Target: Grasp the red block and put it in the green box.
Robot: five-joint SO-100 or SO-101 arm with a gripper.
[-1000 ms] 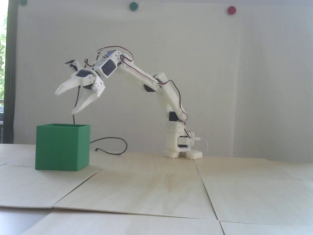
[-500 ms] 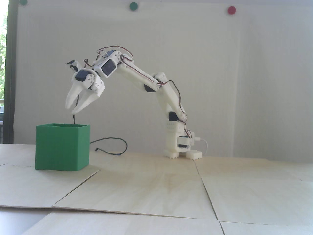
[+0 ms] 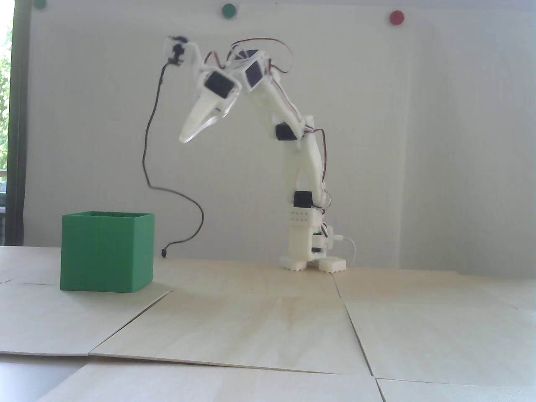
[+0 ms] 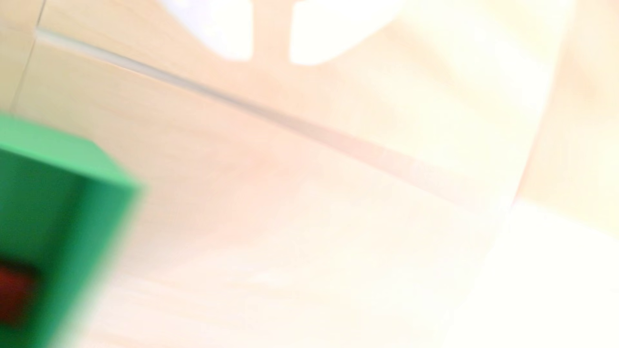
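The green box (image 3: 106,255) stands on the wooden table at the left of the fixed view. In the blurred wrist view it sits at the lower left (image 4: 100,214), and the red block (image 4: 11,294) lies inside it on the bottom. The fixed view does not show the block; the box walls hide it. My gripper (image 3: 184,140) is raised high, above and to the right of the box, pointing down-left. In the wrist view my gripper (image 4: 271,60) shows two white fingers. It is shut and holds nothing.
The arm's base (image 3: 312,255) stands at the back of the table, right of the box. A black cable (image 3: 167,251) hangs from the wrist camera down to the table beside the box. Wooden panels with seams (image 3: 351,326) cover the table. Coloured dots are on the wall.
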